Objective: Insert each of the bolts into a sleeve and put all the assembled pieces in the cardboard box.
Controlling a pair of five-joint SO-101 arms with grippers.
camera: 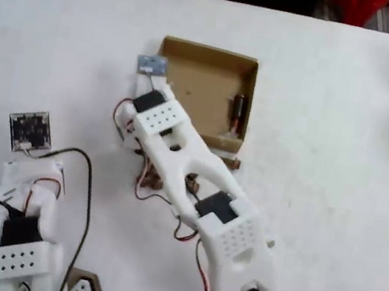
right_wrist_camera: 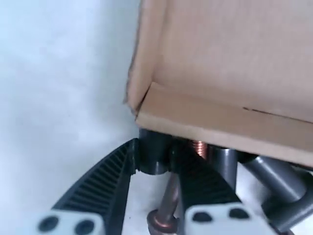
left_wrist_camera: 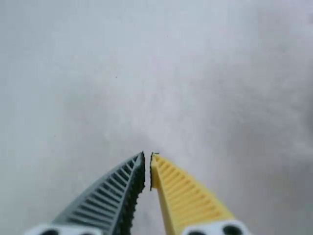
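The right arm (camera: 231,235) stretches from the near right edge of the counter (camera: 346,142) diagonally to the near left corner of the box (camera: 211,49), with its wrist over that corner. The left arm (camera: 20,235) sits folded at the near left, well apart from the box.

In the right wrist view, the right gripper (right_wrist_camera: 155,152) is low at the counter, just outside the box wall (right_wrist_camera: 220,122) and close to the corner. Its dark ribbed fingers (right_wrist_camera: 110,188) pinch a dark sleeve (right_wrist_camera: 154,161) that stands against the foot of the wall. A copper bolt (right_wrist_camera: 168,205) runs between the fingers from under the sleeve toward the camera, head nearest the lens. Whether its shank sits inside the sleeve I cannot tell. Just beside the gripped sleeve, a copper thread (right_wrist_camera: 198,147) shows at the wall's edge. Next to it are two more grey sleeves, one upright (right_wrist_camera: 226,166) and one tilted (right_wrist_camera: 281,183).

The left gripper (left_wrist_camera: 147,156) hovers over bare counter, its grey and yellow fingers pressed together at the tips with nothing between them.

One assembled piece (camera: 238,114) lies inside the box along its right wall. A small copper part (camera: 230,163) lies on the counter just outside the near wall.
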